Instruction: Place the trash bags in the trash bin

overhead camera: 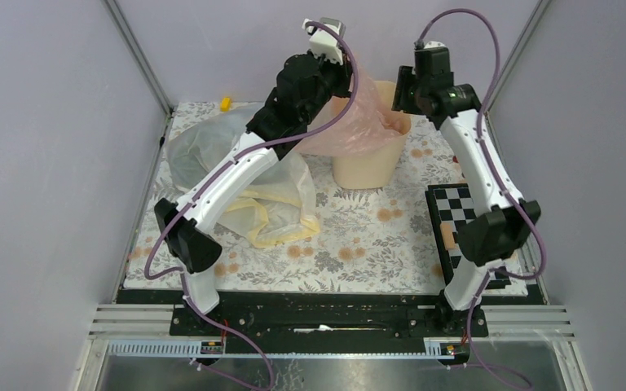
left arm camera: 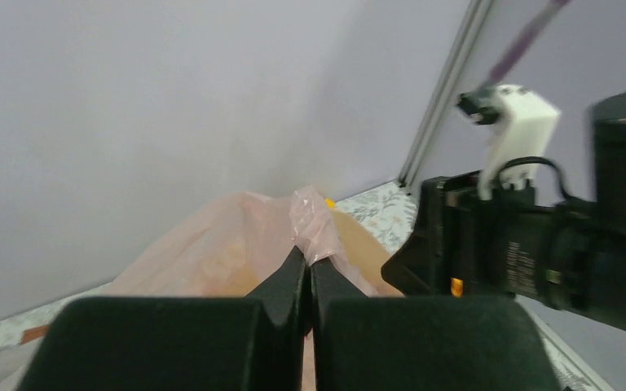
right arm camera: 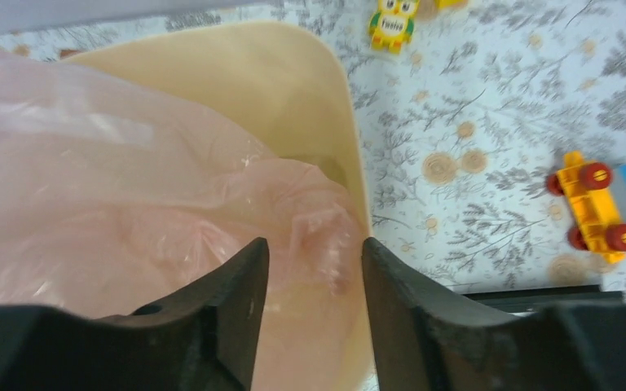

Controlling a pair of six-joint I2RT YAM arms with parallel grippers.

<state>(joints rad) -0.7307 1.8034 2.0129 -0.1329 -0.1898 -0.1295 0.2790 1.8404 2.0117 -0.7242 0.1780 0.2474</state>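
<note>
Left wrist: left hand [left arm camera: 310,261] pinches pink bag [left arm camera: 212,244].

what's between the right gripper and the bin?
The pink bag: the right wrist view shows its film bunched between the open fingers of the right gripper, draped over the bin opening.

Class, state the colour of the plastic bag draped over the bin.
The trash bag is pale, translucent pink; the right wrist view shows it best.

A pale pink bag [overhead camera: 350,122] drapes over the upright cream bin [overhead camera: 364,171]. A yellow bag [overhead camera: 281,221] and a clear bag [overhead camera: 198,147] lie crumpled to its left.
</note>
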